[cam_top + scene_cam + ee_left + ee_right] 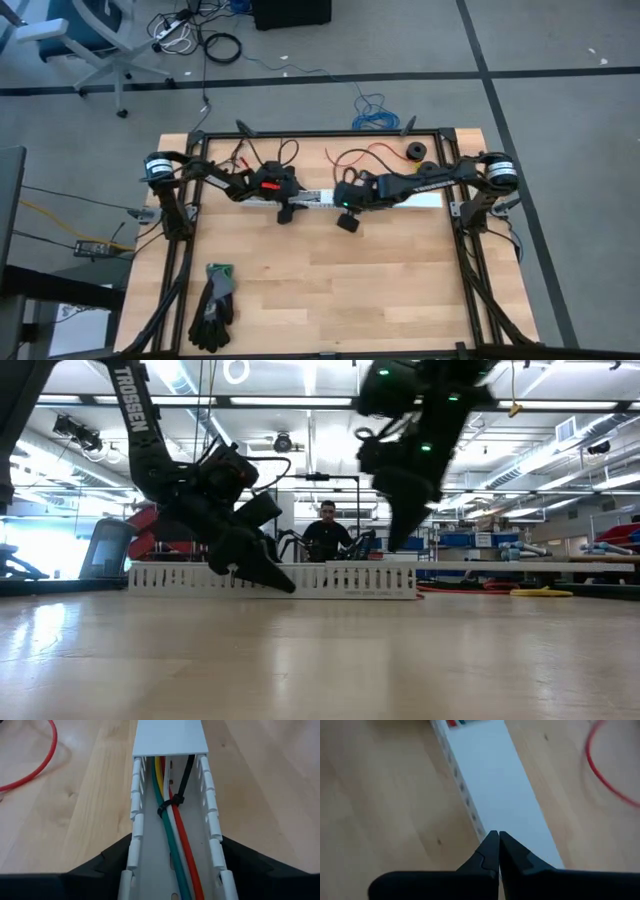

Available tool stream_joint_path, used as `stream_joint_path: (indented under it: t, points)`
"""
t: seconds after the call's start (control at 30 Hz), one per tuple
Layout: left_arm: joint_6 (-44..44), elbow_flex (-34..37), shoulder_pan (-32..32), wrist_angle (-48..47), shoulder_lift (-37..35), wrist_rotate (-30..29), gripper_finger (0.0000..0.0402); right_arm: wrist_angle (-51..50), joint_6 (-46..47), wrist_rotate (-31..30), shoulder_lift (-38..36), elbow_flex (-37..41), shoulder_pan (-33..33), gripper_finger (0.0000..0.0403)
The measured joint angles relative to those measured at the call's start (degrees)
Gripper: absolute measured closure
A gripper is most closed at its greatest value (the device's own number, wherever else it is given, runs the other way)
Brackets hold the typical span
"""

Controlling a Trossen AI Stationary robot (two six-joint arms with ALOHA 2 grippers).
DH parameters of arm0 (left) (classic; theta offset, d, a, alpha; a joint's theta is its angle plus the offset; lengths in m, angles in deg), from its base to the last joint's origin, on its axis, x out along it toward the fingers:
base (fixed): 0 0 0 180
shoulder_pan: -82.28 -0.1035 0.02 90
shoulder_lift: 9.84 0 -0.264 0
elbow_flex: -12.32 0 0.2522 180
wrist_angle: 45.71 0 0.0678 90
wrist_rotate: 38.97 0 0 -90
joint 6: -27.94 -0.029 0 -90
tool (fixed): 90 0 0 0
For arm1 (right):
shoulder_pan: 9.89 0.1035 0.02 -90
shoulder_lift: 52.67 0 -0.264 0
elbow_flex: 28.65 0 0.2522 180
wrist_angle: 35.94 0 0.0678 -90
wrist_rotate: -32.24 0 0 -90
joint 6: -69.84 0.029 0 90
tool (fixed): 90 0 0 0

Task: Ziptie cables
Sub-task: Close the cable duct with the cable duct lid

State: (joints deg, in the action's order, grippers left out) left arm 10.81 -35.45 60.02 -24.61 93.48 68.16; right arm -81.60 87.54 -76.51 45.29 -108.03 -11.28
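Observation:
The cables [176,845], green, white, red and yellow, lie along the floor of a white slotted channel [135,815], bound by a black ziptie [170,804]. Farther along, a white cover [170,737] closes the channel. My left gripper [175,870] is open, low partway along the channel, with one finger on each side of its walls. My right gripper [498,839] is shut and hangs over the white cover [495,785], clear of the channel [350,580] in the low view. My left gripper's fingers [112,862] slant down along the channel and stand close against its two outer walls [131,850]. I cannot tell whether they touch it. The channel lies flat on the table.
A long red wire [370,155] and a small black roll [415,152] lie near the table's far edge. A pair of dark gloves [213,305] lies near the front left. A person [328,532] sits beyond the table.

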Motion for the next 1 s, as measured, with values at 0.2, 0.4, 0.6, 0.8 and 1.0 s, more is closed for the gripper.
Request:
stream_joint_path:
  t: [0.2,0.4,0.6,0.8,1.0]
  points:
    - [-0.1,-0.7,0.3,0.3,1.0,0.7,0.0152,11.2,4.3,-5.3,-15.3,17.2,2.1,0.0403]
    - [0.0,-1.4,0.6,0.2,1.2,0.6,0.0152,36.9,8.4,-1.7,-34.8,40.1,-3.2,0.0403]
    - [-0.4,-3.3,1.7,-0.9,1.5,0.5,0.0152,53.9,5.2,2.0,-29.4,43.0,-3.4,0.0403]
    - [-0.2,-5.1,1.8,-0.4,2.3,0.3,0.0152,53.9,1.6,3.0,-16.2,35.9,-3.8,0.0403]
    - [0.1,-6.3,2.2,-2.3,3.8,0.5,0.0151,52.1,3.5,8.2,-4.9,29.0,-6.0,0.0403]
